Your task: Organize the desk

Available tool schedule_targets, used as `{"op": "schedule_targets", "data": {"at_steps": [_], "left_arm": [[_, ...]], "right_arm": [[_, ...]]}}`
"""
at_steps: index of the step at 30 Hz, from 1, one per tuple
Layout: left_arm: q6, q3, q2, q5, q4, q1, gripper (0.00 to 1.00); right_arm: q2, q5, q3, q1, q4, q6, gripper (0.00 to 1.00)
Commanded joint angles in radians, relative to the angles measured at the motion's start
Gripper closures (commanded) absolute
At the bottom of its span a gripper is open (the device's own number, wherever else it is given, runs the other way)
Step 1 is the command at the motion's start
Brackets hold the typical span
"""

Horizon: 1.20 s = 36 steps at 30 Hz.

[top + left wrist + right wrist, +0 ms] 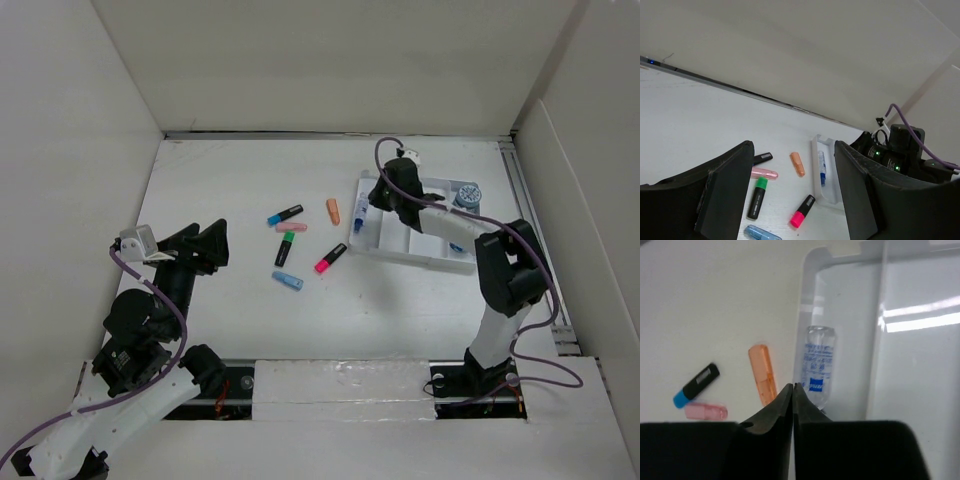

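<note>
My right pincer (792, 387) has its tips pressed together, pinching nothing, low over the tray (807, 285). The bottle (817, 365) lies in the tray's end compartment, just off the tips at 1 o'clock. The orange marker (762, 372) lies outside the wall at 11 o'clock. I judge it the next pick: rise clear of the wall, spread, then straddle its narrow width. Other markers (285, 249) lie scattered on the desk (250, 330), at 9 o'clock from the tray. My left pincer (792, 190) hangs spread and empty.
</note>
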Motion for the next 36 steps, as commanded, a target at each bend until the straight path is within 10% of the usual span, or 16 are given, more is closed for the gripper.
{"op": "schedule_targets", "data": {"at_steps": [1, 4, 7, 10, 23, 36], "left_arm": [[0.016, -0.005, 0.01, 0.0, 0.038, 0.002, 0.39], [0.019, -0.011, 0.014, -0.006, 0.042, 0.002, 0.39], [0.017, -0.006, 0.01, -0.003, 0.037, 0.002, 0.39], [0.022, -0.012, 0.005, -0.011, 0.045, 0.002, 0.39], [0.021, -0.009, -0.004, 0.001, 0.043, 0.002, 0.39], [0.016, -0.006, -0.002, 0.017, 0.037, 0.002, 0.39]], "right_arm": [[0.0, 0.08, 0.037, 0.115, 0.085, -0.067, 0.99], [0.085, 0.17, 0.178, 0.182, -0.059, -0.094, 0.93], [0.165, 0.238, 0.255, 0.216, -0.094, -0.139, 0.45], [0.221, 0.221, 0.318, 0.225, -0.134, -0.16, 0.27], [0.373, 0.243, 0.462, 0.225, -0.278, -0.163, 0.4], [0.393, 0.223, 0.479, 0.236, -0.309, -0.168, 0.8]]}}
